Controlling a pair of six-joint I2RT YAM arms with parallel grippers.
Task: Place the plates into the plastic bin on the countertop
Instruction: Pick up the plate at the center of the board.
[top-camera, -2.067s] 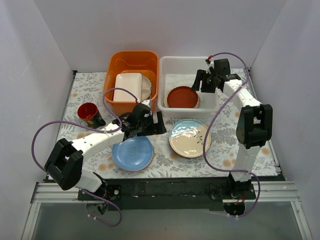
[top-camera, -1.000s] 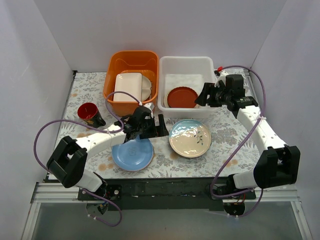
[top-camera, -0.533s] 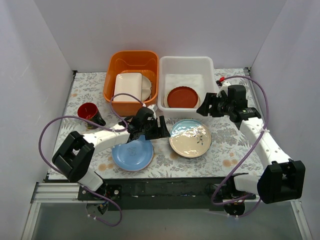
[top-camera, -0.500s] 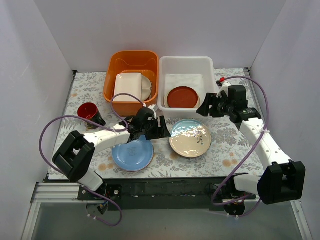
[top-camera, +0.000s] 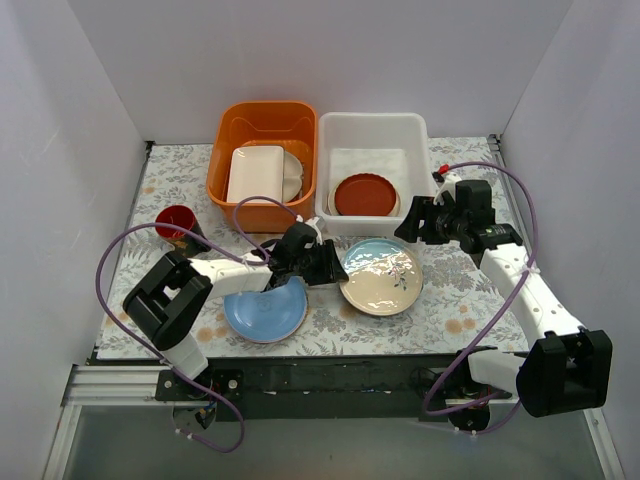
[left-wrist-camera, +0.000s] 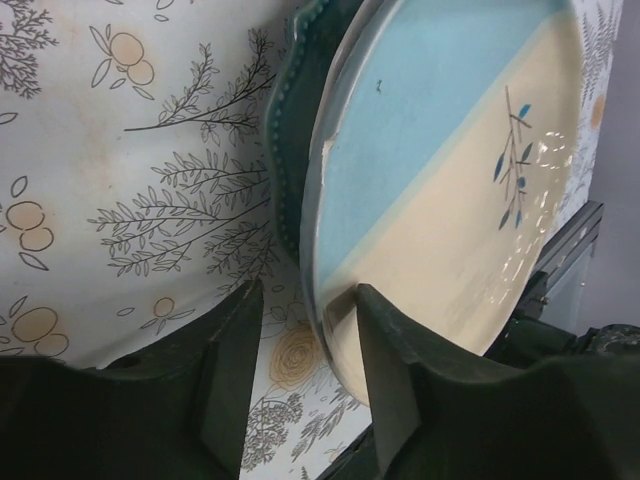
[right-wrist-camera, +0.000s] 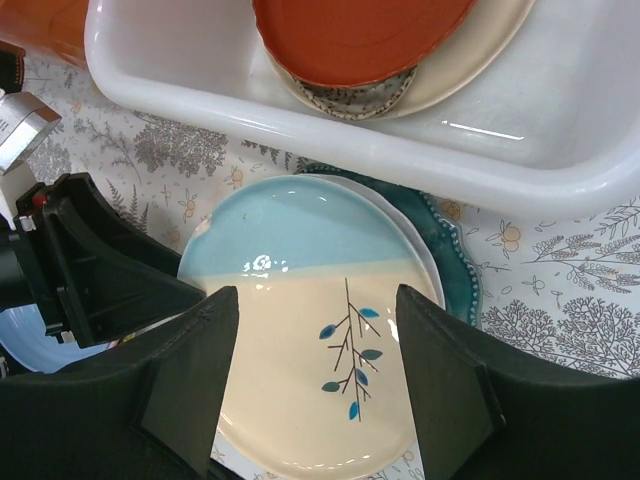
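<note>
Floral-cloth desk (top-camera: 455, 300), left gripper (top-camera: 322, 268) spread at rim of leaf plate (top-camera: 380, 280), right gripper (top-camera: 412, 222) spread wide over it, red-brown plate (top-camera: 364, 194) in white bin (top-camera: 368, 128).

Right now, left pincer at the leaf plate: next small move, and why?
Probably close the left pincer on the rim of the leaf plate: its open fingers straddle that rim, not yet gripping. Take only the top one; a teal plate lies underneath.

Seven plates (top-camera: 262, 310); one orange tub (top-camera: 262, 106); one plastic bin (top-camera: 370, 122); one red cup (top-camera: 176, 220); one rectangular dish (top-camera: 256, 172).
</note>
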